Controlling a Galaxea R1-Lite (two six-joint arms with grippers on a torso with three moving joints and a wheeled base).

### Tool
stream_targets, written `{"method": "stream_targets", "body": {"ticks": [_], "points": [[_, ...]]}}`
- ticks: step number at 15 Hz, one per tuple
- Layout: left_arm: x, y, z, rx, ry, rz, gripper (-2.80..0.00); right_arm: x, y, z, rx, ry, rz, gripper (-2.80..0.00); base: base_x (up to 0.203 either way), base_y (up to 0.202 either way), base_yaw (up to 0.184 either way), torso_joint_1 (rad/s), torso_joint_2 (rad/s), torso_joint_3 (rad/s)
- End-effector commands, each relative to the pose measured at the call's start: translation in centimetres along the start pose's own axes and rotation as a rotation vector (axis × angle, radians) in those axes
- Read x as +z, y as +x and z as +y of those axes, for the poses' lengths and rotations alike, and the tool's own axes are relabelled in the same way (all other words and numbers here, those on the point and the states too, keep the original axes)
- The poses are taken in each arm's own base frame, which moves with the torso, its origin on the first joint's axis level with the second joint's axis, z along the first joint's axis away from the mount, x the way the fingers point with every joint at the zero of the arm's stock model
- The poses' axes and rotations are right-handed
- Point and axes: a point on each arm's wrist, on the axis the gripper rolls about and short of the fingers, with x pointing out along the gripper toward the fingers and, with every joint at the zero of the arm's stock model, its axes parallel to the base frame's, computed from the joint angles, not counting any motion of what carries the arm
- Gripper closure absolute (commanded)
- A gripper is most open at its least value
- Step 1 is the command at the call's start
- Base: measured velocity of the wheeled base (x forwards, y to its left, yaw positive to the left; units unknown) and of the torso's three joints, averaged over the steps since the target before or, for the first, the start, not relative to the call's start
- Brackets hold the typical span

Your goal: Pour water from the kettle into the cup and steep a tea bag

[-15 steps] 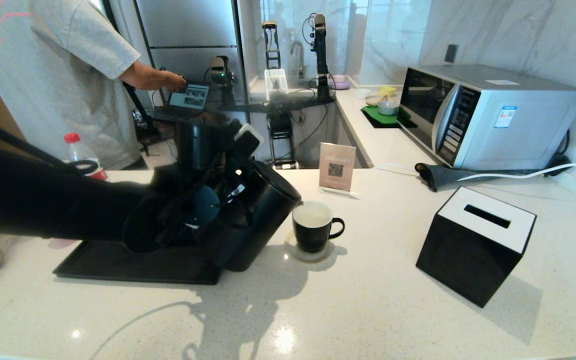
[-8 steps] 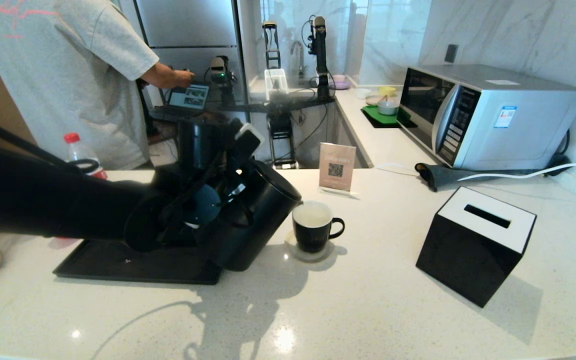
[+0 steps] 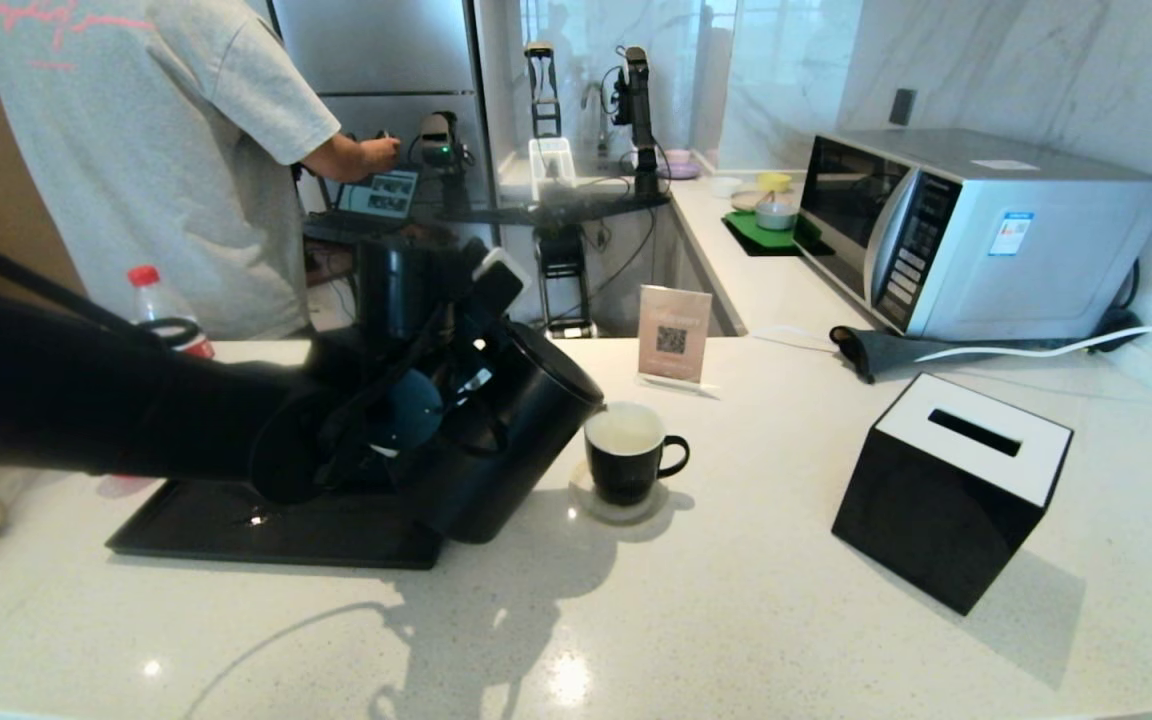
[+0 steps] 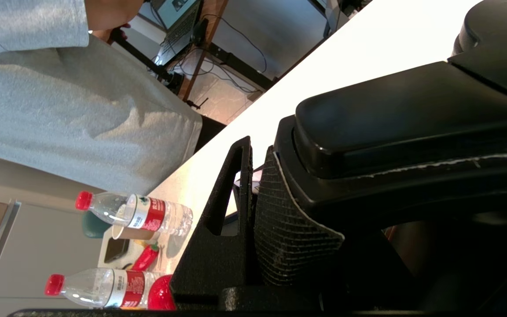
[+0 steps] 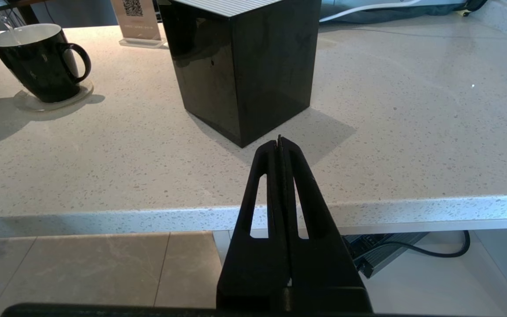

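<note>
The matte black kettle (image 3: 511, 445) hangs tilted with its spout over the cup (image 3: 626, 455), a black mug with a white inside on a round coaster. My left gripper (image 3: 451, 385) is shut on the kettle's loop handle (image 4: 394, 127); one finger (image 4: 218, 229) shows beside it. In the right wrist view a thin stream of water (image 5: 5, 22) runs into the cup (image 5: 38, 66). My right gripper (image 5: 279, 143) is shut on nothing, parked just off the counter's front edge. No tea bag is in view.
A black tissue box (image 3: 951, 490) stands right of the cup, a QR sign (image 3: 674, 335) behind it. A black tray (image 3: 266, 530) lies under my left arm. A microwave (image 3: 966, 230) is at the back right, water bottles (image 4: 134, 213) at the far left. A person (image 3: 136, 150) stands behind the counter.
The kettle stays tilted over the cup with hardly any motion. The person behind the counter has shifted to the right. My right arm has not moved.
</note>
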Motion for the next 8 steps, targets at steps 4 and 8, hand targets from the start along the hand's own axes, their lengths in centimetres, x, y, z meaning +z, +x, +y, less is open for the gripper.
{"method": "stream_targets", "body": {"ticks": [4,8], "points": [[-0.02,0.05,-0.09,0.003,0.003,0.002,0.00,0.00,0.00,0.00,0.001,0.000,0.000,0.00,0.000,0.000,0.000,0.000,0.00,0.000],[0.04,-0.01,-0.25,-0.001,0.005,-0.001,0.00,0.01,0.00,0.00,0.001,0.000,-0.001,0.00,0.000,0.000,0.000,0.000,0.00,0.000]]}}
